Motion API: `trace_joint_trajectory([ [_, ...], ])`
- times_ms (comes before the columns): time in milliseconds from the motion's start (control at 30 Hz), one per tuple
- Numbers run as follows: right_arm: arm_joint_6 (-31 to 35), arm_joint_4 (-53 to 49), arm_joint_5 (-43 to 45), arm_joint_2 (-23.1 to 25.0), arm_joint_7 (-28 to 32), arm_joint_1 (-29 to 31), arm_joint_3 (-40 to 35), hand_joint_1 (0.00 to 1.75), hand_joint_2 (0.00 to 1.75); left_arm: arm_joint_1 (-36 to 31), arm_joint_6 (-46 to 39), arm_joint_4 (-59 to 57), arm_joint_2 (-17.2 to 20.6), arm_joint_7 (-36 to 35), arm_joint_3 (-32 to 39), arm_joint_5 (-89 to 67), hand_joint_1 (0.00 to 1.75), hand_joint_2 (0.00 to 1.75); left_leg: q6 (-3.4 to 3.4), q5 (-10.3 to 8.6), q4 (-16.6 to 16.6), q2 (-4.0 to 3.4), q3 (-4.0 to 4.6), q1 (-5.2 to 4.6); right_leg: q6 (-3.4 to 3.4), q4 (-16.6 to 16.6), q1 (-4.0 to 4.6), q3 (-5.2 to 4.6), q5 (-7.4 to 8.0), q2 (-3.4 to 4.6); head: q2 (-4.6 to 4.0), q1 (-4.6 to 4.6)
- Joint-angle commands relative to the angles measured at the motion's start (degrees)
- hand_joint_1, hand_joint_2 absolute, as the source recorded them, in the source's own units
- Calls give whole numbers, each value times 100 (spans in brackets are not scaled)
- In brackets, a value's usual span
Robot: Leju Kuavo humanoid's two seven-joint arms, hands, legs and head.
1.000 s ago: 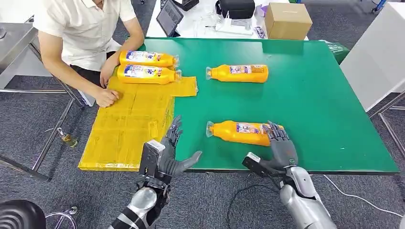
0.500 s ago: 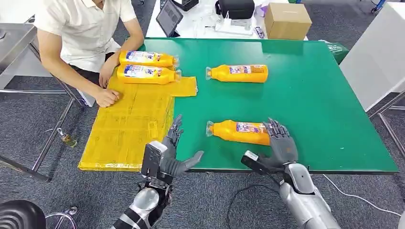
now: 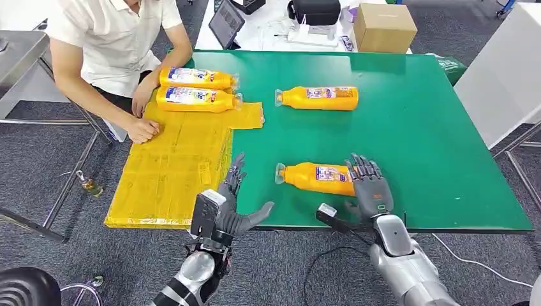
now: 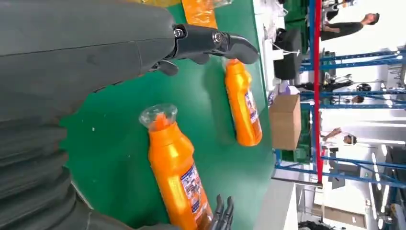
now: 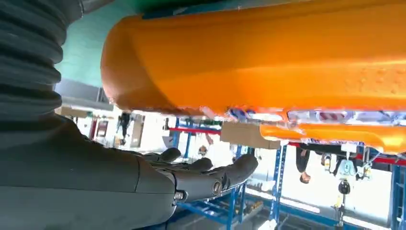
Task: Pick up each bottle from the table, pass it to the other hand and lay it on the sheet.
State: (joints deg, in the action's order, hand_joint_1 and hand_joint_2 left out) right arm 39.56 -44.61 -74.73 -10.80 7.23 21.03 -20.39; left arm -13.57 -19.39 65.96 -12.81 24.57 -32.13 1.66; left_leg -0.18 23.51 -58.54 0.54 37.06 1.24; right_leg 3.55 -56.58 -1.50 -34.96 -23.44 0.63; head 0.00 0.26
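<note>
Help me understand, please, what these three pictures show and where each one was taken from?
They show a humanoid robot at a green table. The wide picture is its head view. The others come from cameras at its wrists, so they look turned. Its right hand is open beside the base end of the near orange bottle, which lies on the table. Its left hand waits open, holding nothing. A far bottle lies further back. Two bottles already lie on the yellow sheet, beside a seated person.

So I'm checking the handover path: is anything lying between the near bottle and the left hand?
Nothing visible does. The near bottle lies on bare green table, the right hand at its base. The left hand waits open beside the yellow sheet.
</note>
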Motion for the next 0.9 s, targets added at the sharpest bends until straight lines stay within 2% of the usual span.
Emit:
trace_joint_trajectory([
  [33, 10, 1060, 170, 327, 108, 537, 320, 0, 175, -211, -26, -310, 64, -25, -39, 77, 0, 175, 7, 8, 4, -14, -29, 0, -18, 4, 5, 26, -4, 5, 0, 0],
  [200, -531, 1689, 348, 224, -217, 818, 461, 0, 175, -205, -5, -208, 108, -26, -21, 83, 0, 175, 6, 3, 4, -6, -18, -1, -12, 4, 2, 16, -2, -1, 0, 0],
  [267, -589, 1908, 517, 227, -127, 937, 562, 0, 175, -243, 53, -227, 96, -49, -69, 99, 0, 175, 12, 12, 3, -10, -42, 0, -22, 7, 7, 41, -10, -3, 0, -2],
  [300, -589, 1908, 517, 227, -127, 937, 562, 0, 175, -243, 53, -227, 96, -49, -69, 99, 0, 175, 7, 2, 3, -4, -19, -2, -10, 4, 1, 17, -2, -2, 0, -2],
  [667, -925, 2152, 631, 268, -31, 1042, 591, 0, 175, -312, 168, -262, 103, -124, -127, 184, 0, 175, 9, 1, 5, 2, -41, 2, -16, 9, 6, 40, -4, -11, 0, 0],
  [700, -967, 2154, 619, 262, -18, 1055, 574, 61, 175, -313, 175, -261, 107, -128, -129, 190, 0, 175, 7, 0, 3, -1, -35, 4, -13, 8, 7, 33, -1, -7, 0, -2],
  [733, -1019, 2143, 661, 228, 53, 1054, 583, 159, 175, -330, 203, -259, 123, -144, -125, 215, 0, 175, 11, 1, 6, 2, -46, 2, -18, 10, 7, 45, -4, -13, 0, -2],
  [767, -1007, 2141, 659, 212, 68, 1055, 569, 169, 175, -336, 232, -261, 130, -153, -131, 234, 0, 175, 14, 5, 9, -2, -60, 2, -26, 13, 9, 60, -7, -13, 0, 0],
  [800, -997, 2143, 679, 193, 119, 1056, 570, 171, 175, -346, 255, -269, 132, -159, -134, 249, 0, 175, 9, -2, 4, 2, -37, 1, -12, 7, 4, 36, -2, -10, 0, 0],
  [900, -837, 2120, 726, 159, 398, 1008, 539, 175, 175, -377, 311, -306, 127, -164, -148, 290, 0, 175, 12, -3, 4, 4, -39, 0, -14, 7, 4, 39, -3, -13, 0, -2],
])
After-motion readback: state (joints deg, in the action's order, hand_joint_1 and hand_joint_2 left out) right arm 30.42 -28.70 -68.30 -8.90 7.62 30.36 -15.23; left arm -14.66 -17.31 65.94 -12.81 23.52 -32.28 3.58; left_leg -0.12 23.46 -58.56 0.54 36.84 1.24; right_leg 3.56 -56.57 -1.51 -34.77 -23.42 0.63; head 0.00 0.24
